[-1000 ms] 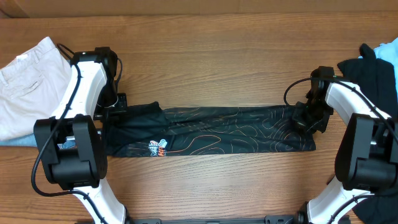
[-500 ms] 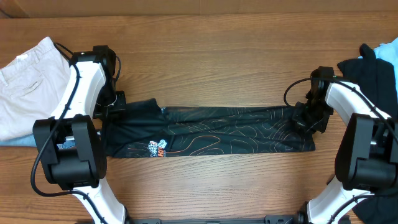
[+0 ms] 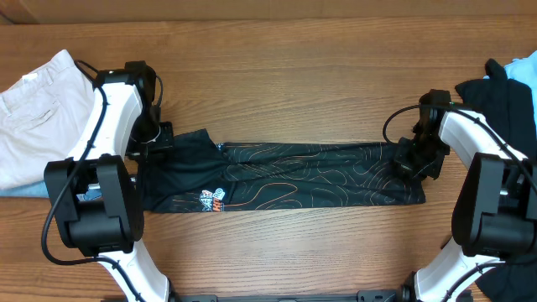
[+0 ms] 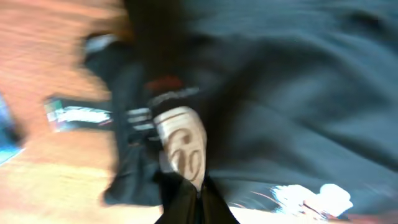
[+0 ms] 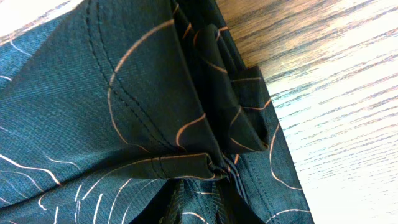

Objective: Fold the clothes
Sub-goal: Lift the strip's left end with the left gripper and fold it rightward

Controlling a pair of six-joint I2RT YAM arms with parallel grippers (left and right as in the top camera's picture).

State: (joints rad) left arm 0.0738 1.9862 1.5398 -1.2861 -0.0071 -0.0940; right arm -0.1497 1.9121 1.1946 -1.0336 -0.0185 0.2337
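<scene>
Wood tabletop (image 3: 277,75), jersey (image 3: 294,172) ends inside fingers (image 5: 186,208)

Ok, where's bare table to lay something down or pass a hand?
Bare table runs wide beyond the jersey, between the beige trousers and the black garments. A narrower bare strip lies in front of the jersey, along the near edge. Both ends are crowded: left gripper, right gripper, then the piles.
</scene>
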